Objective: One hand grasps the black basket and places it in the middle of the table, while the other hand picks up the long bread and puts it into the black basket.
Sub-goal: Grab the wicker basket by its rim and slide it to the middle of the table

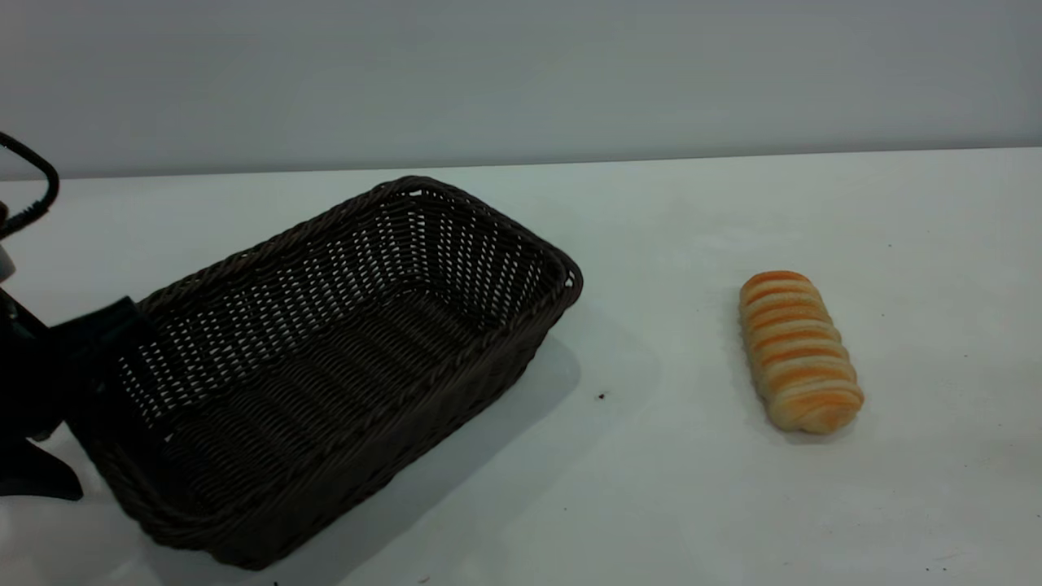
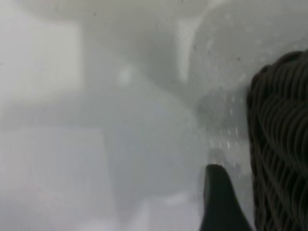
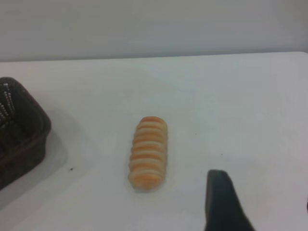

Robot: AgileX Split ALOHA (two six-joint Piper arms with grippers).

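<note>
Left gripper (image 1: 96, 332) sits at the left edge of the table (image 1: 667, 488), its black fingers set over the braided rim at one short end of the black basket (image 1: 342, 350). It is closing on that rim. The left wrist view shows one finger (image 2: 219, 202) standing just outside the woven wall (image 2: 281, 144), close against it low down; the other finger is hidden there.

From that end the basket runs away from the gripper on a slant across the white top. Its far short end lies toward the middle of the table and a broad shadow falls beside it. The open-weave sides slope outward, and the woven floor shows bare from the gripper's end to the far one.

Beyond the basket's far end, well apart from it across open tabletop, the long bread (image 1: 799, 352) lies flat on the table. It is a cream roll crossed by orange-brown stripes. A small dark speck (image 1: 601, 396) marks the surface between basket and bread.

Right gripper (image 3: 262, 190) is outside the exterior view. Its own wrist camera shows one black finger (image 3: 220, 202) and a sliver of the other at the picture's edge, set wide apart, with nothing between them. It hangs above the table short of the bread (image 3: 148, 153), which lies near it but untouched. A corner of the basket (image 3: 21, 130) shows to the left of the bread.
</note>
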